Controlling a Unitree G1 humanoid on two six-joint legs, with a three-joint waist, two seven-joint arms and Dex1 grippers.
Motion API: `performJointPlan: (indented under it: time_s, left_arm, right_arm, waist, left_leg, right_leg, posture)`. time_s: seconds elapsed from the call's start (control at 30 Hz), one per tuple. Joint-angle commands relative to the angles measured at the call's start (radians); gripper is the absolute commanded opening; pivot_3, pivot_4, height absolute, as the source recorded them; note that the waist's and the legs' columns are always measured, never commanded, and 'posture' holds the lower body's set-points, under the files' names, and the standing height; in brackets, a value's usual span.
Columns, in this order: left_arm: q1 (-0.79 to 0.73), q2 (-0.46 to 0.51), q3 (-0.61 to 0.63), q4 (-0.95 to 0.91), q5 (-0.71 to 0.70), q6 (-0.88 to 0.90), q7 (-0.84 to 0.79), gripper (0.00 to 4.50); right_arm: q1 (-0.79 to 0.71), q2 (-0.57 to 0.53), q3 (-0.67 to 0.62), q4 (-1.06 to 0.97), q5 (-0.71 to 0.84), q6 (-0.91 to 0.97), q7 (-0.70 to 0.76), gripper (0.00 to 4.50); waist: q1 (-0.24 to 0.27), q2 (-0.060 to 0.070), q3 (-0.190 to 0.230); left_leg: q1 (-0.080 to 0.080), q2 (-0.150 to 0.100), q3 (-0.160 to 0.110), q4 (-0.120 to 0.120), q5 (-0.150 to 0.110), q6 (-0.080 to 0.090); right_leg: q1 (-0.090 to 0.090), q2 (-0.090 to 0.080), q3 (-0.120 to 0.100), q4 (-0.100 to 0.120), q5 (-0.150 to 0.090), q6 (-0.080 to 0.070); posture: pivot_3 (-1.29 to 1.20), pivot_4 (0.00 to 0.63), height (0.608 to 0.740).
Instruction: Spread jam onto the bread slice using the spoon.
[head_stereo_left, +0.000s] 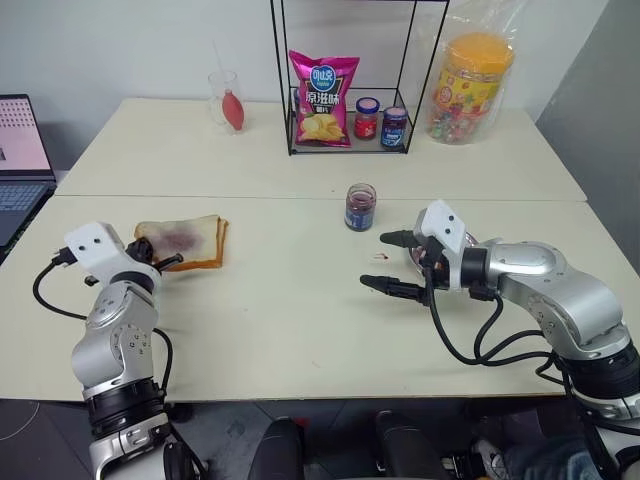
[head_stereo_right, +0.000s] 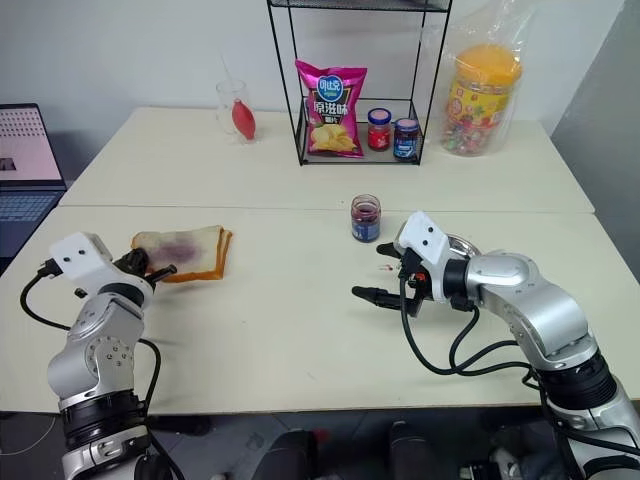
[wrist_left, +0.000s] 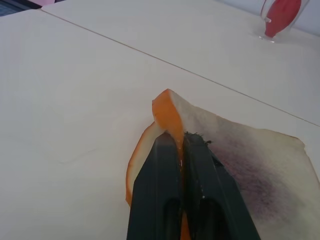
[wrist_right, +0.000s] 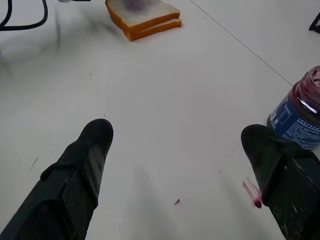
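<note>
While the left tool (wrist_left: 181, 150) pinches its crust, the bread slice (wrist_left: 250, 165) (purple-smeared) lifts.

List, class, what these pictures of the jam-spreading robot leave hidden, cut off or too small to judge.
- Steel dish: mostly behind the right gripper in both eye views; contents hidden.
- Lower bread slice: covered by the bread slice stacked on it.
- Left gripper: shut on that slice's crust, hiding the edge it pinches.
- Shelf jars: labels too small.

Soft, porous bread slice (wrist_left: 250, 165) with a tan crust lies on a smooth matt table (head_stereo_left: 300, 300); the jam (head_stereo_left: 359, 212) jar is clear glass.
</note>
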Motion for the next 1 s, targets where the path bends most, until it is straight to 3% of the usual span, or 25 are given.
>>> performJointPlan:
  time_s: [0.03,0.17,0.37,0.67,0.77,0.87,1.0]
  left_arm:
    - [-0.008,0.014,-0.005,-0.155,-0.118,0.030,-0.098,0.03]
    - [-0.007,0.051,0.003,-0.256,-0.260,0.130,-0.180,0.03]
    - [-0.018,0.163,-0.019,-0.348,-0.648,0.426,-0.343,0.03]
    - [-0.060,0.352,-0.136,-0.318,-1.103,0.705,-0.460,0.03]
    - [-0.078,0.390,-0.270,-0.304,-1.006,0.727,-0.575,0.03]
    - [-0.104,0.422,-0.612,-0.219,-0.580,0.447,-0.858,0.03]
    - [-0.216,0.382,-0.813,0.002,-0.274,0.167,-1.062,0.03]
  right_arm:
    - [0.001,-0.017,-0.062,-0.029,0.021,-0.024,0.020,4.50]
    - [0.027,-0.040,-0.101,-0.031,0.027,-0.046,0.043,4.50]
    - [0.075,-0.082,-0.164,-0.037,0.049,-0.071,0.071,4.50]
    - [0.226,-0.198,-0.325,-0.088,0.150,-0.104,0.210,4.50]
    - [0.300,-0.260,-0.380,-0.133,0.226,-0.049,0.264,4.50]
    - [0.360,-0.275,-0.392,-0.185,0.261,-0.020,0.249,4.50]
    - [0.391,-0.264,-0.391,-0.241,0.296,0.008,0.200,4.50]
  waist:
    - [0.001,0.000,0.000]
    - [0.002,-0.001,0.000]
    - [-0.004,-0.001,0.001]
    - [-0.006,-0.001,0.001]
    - [-0.004,-0.001,0.001]
    - [0.000,0.000,0.001]
    - [-0.002,-0.001,0.002]
  left_leg:
    - [0.000,0.000,0.000,0.000,0.000,0.000]
    - [-0.001,0.000,0.000,0.000,0.000,0.000]
    - [0.000,0.000,0.000,0.000,0.000,0.000]
    - [0.000,0.000,0.000,0.000,0.000,0.000]
    - [0.000,0.000,0.000,0.000,0.000,0.000]
    - [0.001,-0.001,0.001,0.000,0.000,0.000]
    - [0.001,-0.001,0.003,0.000,0.000,0.000]
  right_leg:
    - [0.000,0.000,0.000,0.000,0.000,0.000]
    - [0.000,-0.001,-0.001,-0.001,0.000,0.000]
    - [0.000,0.000,0.000,-0.001,0.000,0.000]
    - [0.000,0.000,0.000,-0.001,-0.001,0.000]
    - [0.000,0.000,0.000,-0.001,-0.001,0.000]
    - [0.000,0.000,0.001,-0.001,-0.002,-0.003]
    - [0.000,0.000,0.003,-0.001,-0.005,-0.009]
  posture:
    - [0.00,0.150,0.740]
    - [0.00,0.150,0.740]
    - [0.00,0.150,0.740]
    - [0.00,0.150,0.740]
    - [0.00,0.150,0.740]
    - [0.00,0.150,0.740]
    - [0.00,0.150,0.740]
